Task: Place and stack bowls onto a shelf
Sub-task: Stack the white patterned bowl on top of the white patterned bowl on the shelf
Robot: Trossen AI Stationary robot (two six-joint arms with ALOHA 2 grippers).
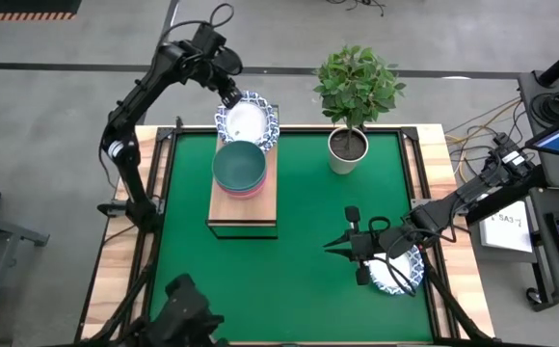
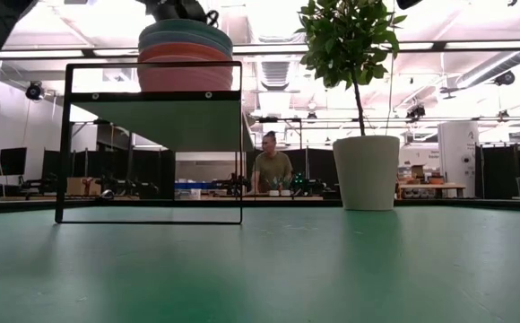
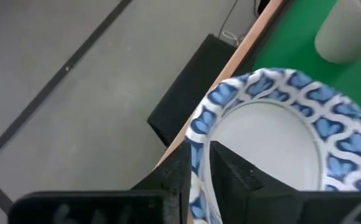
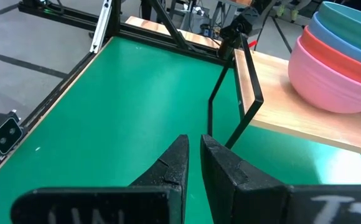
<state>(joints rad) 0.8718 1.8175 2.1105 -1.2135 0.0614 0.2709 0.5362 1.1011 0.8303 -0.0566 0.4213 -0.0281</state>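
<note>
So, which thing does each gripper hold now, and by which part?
The left gripper pinches the rim of a white bowl with blue pattern. The right gripper holds nothing.

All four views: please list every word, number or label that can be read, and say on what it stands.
No text can be read with certainty.
White sheet near the high view's right edge: dark print, too small to read.
Right gripper, on its body: pale letters, blurred and cut off.
Left gripper, on its body: faint marks, blurred.

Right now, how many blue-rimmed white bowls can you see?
2: one bowl pinched by the left gripper at the shelf's far end, one on the mat under the right arm. Others may be hidden.
</note>
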